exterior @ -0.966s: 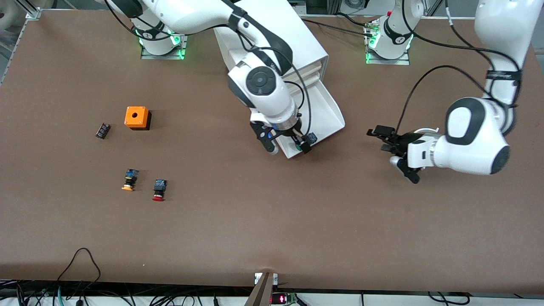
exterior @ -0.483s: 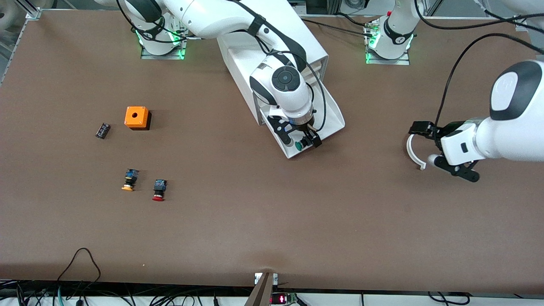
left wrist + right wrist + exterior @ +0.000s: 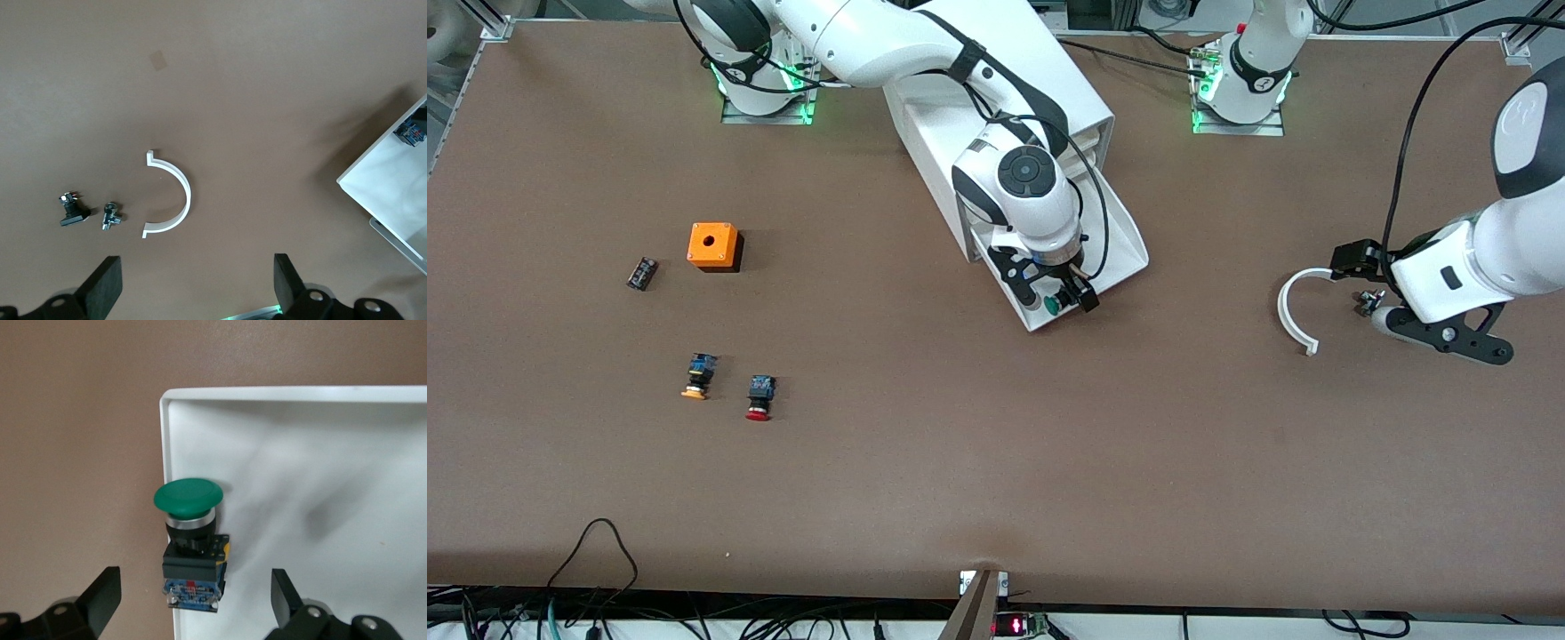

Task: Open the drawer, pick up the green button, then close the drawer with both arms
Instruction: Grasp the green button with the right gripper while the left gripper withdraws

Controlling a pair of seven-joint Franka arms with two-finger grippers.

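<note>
From my remote station, the right gripper (image 3: 1060,296) hung with its fingers spread over the pulled-out drawer (image 3: 1125,238), directly above the button (image 3: 191,545), which lay inside the tray against its front wall, near the corner closest to the front camera. The drawer projected from the foot of the cabinet (image 3: 996,107), between the two arm bases. Well apart, toward the left arm's end of the table, the left gripper (image 3: 1423,298) hovered, fingers apart, over a curved bracket (image 3: 169,195) and two small fittings (image 3: 90,212) just beside it. At the right arm's end lay a box (image 3: 712,246), a small block (image 3: 641,272) and two other buttons (image 3: 729,386).
</note>
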